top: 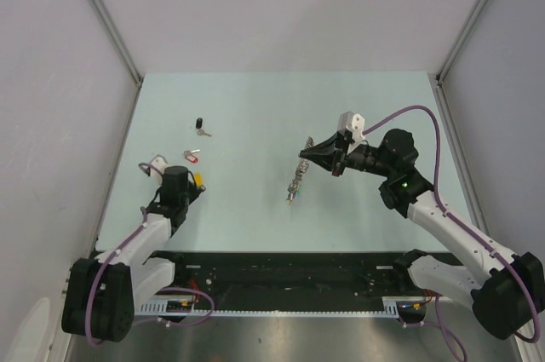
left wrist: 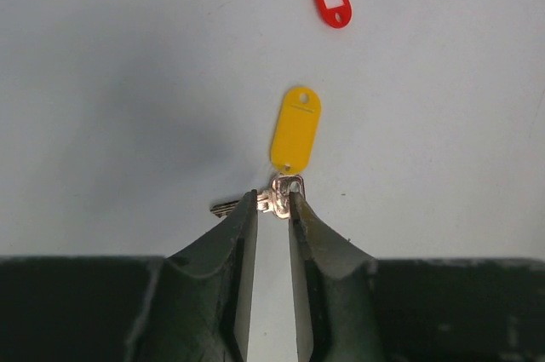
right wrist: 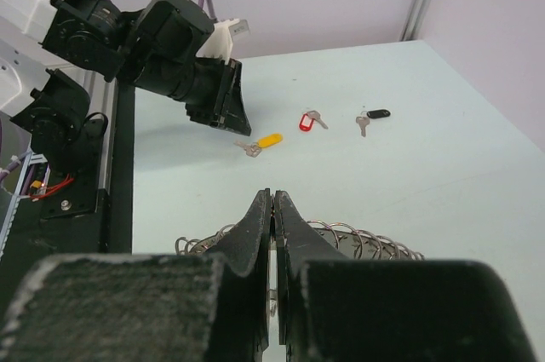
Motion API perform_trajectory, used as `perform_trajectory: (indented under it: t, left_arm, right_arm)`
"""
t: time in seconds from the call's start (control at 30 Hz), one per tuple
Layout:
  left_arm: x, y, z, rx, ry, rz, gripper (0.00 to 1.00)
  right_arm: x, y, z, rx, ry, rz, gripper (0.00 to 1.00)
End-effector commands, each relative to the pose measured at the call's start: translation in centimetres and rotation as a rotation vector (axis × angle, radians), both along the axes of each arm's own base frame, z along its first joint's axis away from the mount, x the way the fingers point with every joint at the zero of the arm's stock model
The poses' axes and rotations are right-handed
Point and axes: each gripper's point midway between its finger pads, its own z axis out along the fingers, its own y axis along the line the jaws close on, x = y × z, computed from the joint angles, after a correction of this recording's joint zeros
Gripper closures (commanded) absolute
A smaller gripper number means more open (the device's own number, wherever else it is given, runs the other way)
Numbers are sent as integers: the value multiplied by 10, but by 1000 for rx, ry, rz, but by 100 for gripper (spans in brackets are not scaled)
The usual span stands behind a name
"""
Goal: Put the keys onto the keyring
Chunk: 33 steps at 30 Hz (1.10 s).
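Left hand (left wrist: 272, 202), down on worktop (left wrist: 119, 81), fingers slightly apart astride yellow key (left wrist: 295, 134); raised right hand (right wrist: 272, 202) pinches keyring (right wrist: 362, 239).

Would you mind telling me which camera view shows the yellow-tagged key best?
Left wrist: the yellow-tagged key fills mid-frame by the left fingers. Top external shows a yellow speck; right wrist shows it small and distant.

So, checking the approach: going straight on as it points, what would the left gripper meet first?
Probably the small silver key with the yellow plastic tag, lying right at the open fingertips of the left gripper, though depth is unclear.
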Motion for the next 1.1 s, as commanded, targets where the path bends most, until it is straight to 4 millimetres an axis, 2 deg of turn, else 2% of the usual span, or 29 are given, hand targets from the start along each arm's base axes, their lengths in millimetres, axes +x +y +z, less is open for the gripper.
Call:
perform_trajectory:
  t: [0.0, 0.27, 0.7, 1.07]
  left_arm:
    - [20, -1, 10, -35, -56, 24, 77]
    - [22, -3, -4, -27, 2, 11, 79]
    - [32, -2, 3, -6, -15, 3, 75]
    - [35, -2, -15, 17, 69, -9, 76]
  right_arm:
    - [-5, -4, 27, 58, -91, 7, 100]
    - [-5, -6, 27, 60, -93, 1, 100]
    - [-5, -6, 27, 61, -96, 0, 100]
    - [-4, -7, 25, 58, -97, -9, 100]
